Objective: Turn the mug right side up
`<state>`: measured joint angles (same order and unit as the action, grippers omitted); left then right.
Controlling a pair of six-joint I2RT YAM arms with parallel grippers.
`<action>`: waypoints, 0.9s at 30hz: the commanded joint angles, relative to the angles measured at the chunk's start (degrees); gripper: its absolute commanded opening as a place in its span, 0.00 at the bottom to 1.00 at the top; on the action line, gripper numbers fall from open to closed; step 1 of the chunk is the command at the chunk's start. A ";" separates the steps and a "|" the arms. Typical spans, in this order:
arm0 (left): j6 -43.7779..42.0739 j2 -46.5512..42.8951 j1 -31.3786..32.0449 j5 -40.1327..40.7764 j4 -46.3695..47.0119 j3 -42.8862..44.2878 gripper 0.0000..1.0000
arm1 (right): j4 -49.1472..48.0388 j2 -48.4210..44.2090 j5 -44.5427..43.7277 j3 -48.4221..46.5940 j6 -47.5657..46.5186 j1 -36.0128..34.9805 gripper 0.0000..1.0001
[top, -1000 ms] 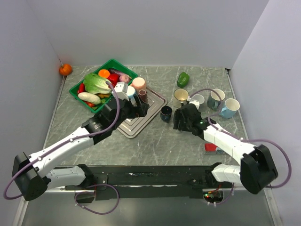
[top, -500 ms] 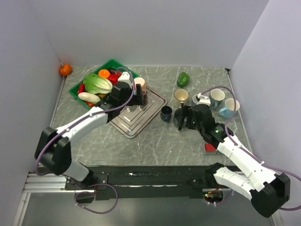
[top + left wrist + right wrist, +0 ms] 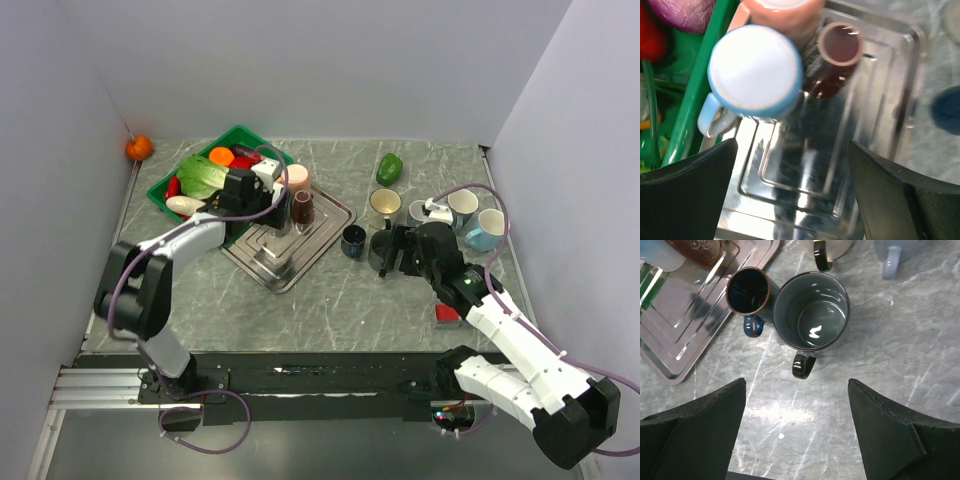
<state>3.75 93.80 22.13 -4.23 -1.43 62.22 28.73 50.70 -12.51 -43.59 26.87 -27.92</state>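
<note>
In the left wrist view a light blue mug (image 3: 755, 75) stands upside down at the tray's far left corner, its white base up and its handle (image 3: 710, 117) towards the basket. A pink mug (image 3: 785, 7) and a brown cup (image 3: 837, 55) stand next to it. My left gripper (image 3: 792, 165) is open and empty above the metal tray (image 3: 880, 125), just short of the blue mug; it also shows in the top view (image 3: 262, 197). My right gripper (image 3: 796, 390) is open and empty over bare table, near a dark grey mug (image 3: 812, 310) that stands upright.
A small dark blue mug (image 3: 352, 240) stands upright beside the grey one. A cream mug (image 3: 384, 207) and more mugs (image 3: 487, 228) stand at the right. A green pepper (image 3: 389, 168), a green vegetable basket (image 3: 165, 190), an orange (image 3: 139, 147) and a red item (image 3: 447, 313) lie about.
My left gripper has moved back and left over the tray to its far corner by the basket. My right arm has shifted its pose and its gripper stays by the dark grey mug.
</note>
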 commanded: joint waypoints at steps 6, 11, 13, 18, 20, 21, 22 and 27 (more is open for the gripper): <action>-9.55 8.59 -6.22 -10.00 -1.20 9.15 0.96 | 1.85 -3.67 -0.41 -0.79 -1.82 2.17 0.89; -11.48 8.42 -6.57 -13.08 -0.94 9.59 0.96 | 1.94 -3.15 0.65 -0.44 -1.47 2.61 0.89; -12.09 9.47 -6.92 -13.70 -1.03 10.46 0.96 | 2.03 -2.62 1.26 -0.53 -1.21 2.61 0.88; -12.36 14.21 -7.98 -15.01 -2.26 13.45 0.96 | 2.38 -2.71 1.53 -0.70 -0.86 2.61 0.88; -12.27 15.09 -8.24 -15.72 -3.14 14.07 0.96 | 2.64 -2.97 1.35 -0.62 -0.77 2.52 0.88; -12.19 15.18 -8.24 -15.55 -2.62 13.90 0.96 | 2.65 -3.06 1.35 -0.53 -0.68 2.52 0.88; -12.10 15.01 -8.24 -15.63 -2.09 12.85 0.96 | 2.56 -3.15 1.44 -0.44 -0.68 2.52 0.88; -10.87 13.87 -8.24 -17.22 -1.91 10.57 0.94 | 2.30 -2.45 2.23 -0.44 -0.24 2.61 0.88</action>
<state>-6.87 109.14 13.74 -18.39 -4.32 73.93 31.40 48.40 -10.76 -43.59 26.04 -25.71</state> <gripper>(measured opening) 0.964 0.877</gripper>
